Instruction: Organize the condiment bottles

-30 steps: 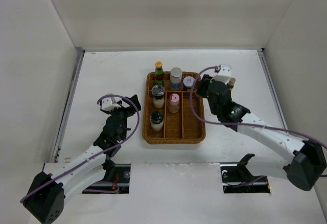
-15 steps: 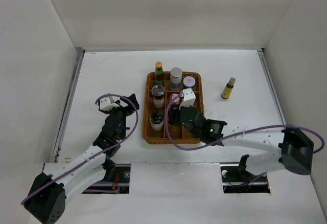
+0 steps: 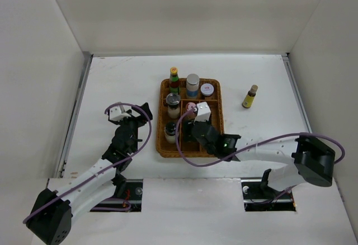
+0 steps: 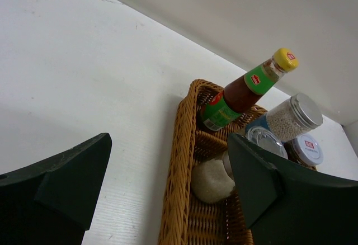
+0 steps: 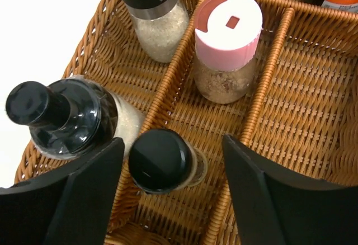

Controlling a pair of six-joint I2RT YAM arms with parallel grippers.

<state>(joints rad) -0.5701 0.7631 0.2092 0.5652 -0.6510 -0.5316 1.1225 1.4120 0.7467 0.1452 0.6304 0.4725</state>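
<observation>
In the top view the tray (image 3: 161,147) lies mid-table (image 3: 123,77). A tall bottle (image 3: 174,80), a lidded jar (image 3: 192,84) and a low jar (image 3: 207,90) line its upper end, left to right. A lone bottle (image 3: 250,97) stands well apart at right.

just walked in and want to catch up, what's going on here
The right gripper hangs open over the tray, a finger on either side of a small black-lidded jar in the middle column, not clamped on it. A pink-capped jar and other bottles stand in the tray too. One yellow bottle stands on the table to the tray's right. The left gripper sits open left of the tray, holding nothing.
</observation>
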